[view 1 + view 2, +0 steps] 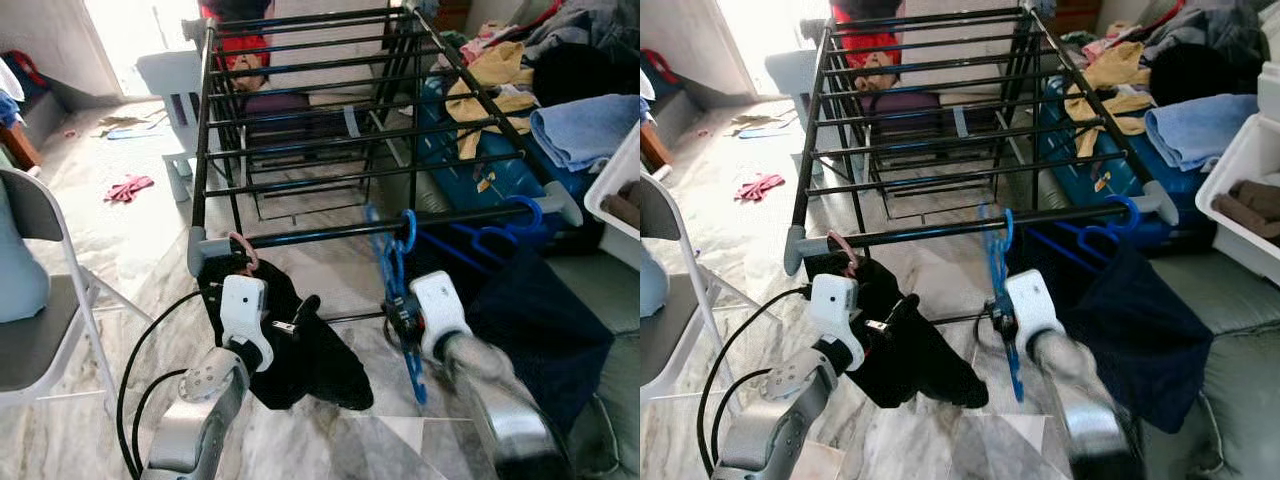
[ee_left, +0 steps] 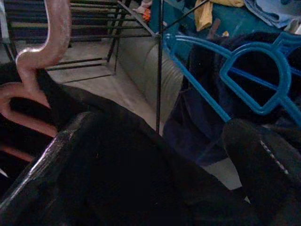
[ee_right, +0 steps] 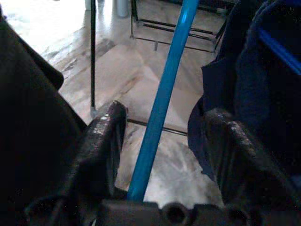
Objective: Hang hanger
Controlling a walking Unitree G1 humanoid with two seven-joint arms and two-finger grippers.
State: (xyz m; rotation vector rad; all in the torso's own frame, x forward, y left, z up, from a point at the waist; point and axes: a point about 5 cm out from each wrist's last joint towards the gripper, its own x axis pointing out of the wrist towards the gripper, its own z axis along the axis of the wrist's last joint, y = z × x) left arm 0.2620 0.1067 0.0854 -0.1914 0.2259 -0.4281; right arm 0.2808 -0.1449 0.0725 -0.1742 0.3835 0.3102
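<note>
right gripper (image 3: 162,141) reaching up under the drying rack's (image 1: 330,232) front rail, fingers spread around a blue hanger (image 1: 398,290). hanger hooking the rail, hanging tilted. left gripper (image 1: 285,322) spread beside black garment (image 1: 310,360).

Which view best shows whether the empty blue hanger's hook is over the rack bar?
Left eye view: the blue hanger hook curls over the front rack bar. Right eye matches. The right wrist view shows its shaft between open fingers.

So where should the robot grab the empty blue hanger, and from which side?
Probably its straight lower bar. The empty blue hanger hangs edge-on from the drying rack's front rail, so that bar runs down toward the robot. The right gripper already straddles it from the front, fingers apart, clear of the navy garment alongside.
</note>
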